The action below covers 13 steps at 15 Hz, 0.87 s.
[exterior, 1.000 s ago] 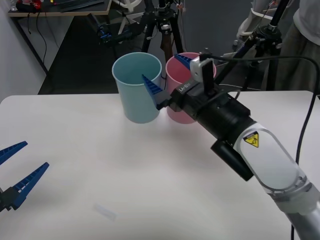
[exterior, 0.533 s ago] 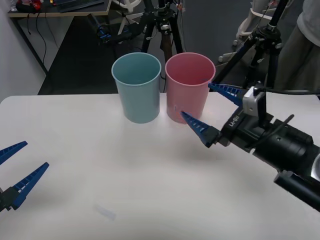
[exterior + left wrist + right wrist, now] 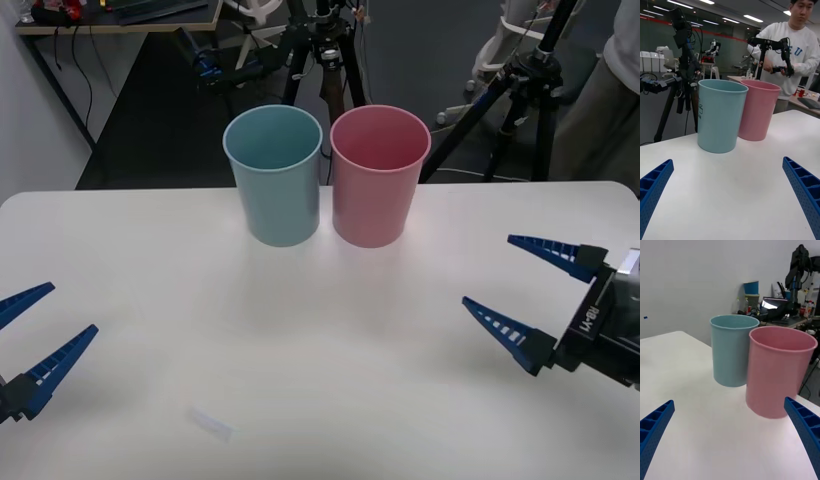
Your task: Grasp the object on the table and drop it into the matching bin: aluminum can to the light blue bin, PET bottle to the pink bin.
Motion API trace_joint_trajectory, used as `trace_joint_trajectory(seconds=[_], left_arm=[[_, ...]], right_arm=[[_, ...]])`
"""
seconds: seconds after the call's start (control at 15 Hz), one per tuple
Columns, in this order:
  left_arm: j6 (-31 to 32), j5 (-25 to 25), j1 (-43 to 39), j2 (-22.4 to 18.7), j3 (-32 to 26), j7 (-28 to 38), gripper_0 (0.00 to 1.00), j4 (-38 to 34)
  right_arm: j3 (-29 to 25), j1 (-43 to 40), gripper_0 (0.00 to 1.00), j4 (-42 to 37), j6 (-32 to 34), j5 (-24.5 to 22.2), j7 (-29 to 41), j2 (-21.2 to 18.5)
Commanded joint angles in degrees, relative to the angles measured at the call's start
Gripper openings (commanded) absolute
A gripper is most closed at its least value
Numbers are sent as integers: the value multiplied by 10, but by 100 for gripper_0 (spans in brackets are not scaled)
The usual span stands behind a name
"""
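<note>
The light blue bin (image 3: 273, 180) and the pink bin (image 3: 378, 180) stand side by side, upright, at the far edge of the white table (image 3: 320, 330). The aluminum can is out of view. My right gripper (image 3: 488, 270) hovers open and holds nothing, high over the table's right side, well in front of and to the right of the pink bin. My left gripper (image 3: 73, 307) is open at the near left edge. In the right wrist view the light blue bin (image 3: 732, 352) and the pink bin (image 3: 778, 375) sit beyond my right gripper (image 3: 728, 401).
A small clear scrap (image 3: 210, 424) lies on the table near the front left. Black tripods (image 3: 320, 50) (image 3: 520, 90) stand on the floor behind the bins. In the left wrist view both bins (image 3: 720, 116) (image 3: 758, 112) rise beyond my left gripper (image 3: 727, 160).
My right arm has pulled back from above the bins to the table's right side, open all the while. The left gripper has not moved.
</note>
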<state>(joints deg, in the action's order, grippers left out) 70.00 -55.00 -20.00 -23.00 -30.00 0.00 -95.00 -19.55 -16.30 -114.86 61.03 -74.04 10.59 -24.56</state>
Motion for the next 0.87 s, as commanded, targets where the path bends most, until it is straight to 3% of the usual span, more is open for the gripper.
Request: trace_joint_trajectory(seconds=[0.07,0.47,0.87], left_arm=[[0,0,0,0,0,0,100,0],[0,0,0,0,0,0,100,0],[0,0,0,0,0,0,100,0]], right_arm=[[-51,-16,100,53,60,29,-3,2],[-132,-30,100,122,104,43,-21,2],[-151,-37,100,126,104,53,-24,2]])
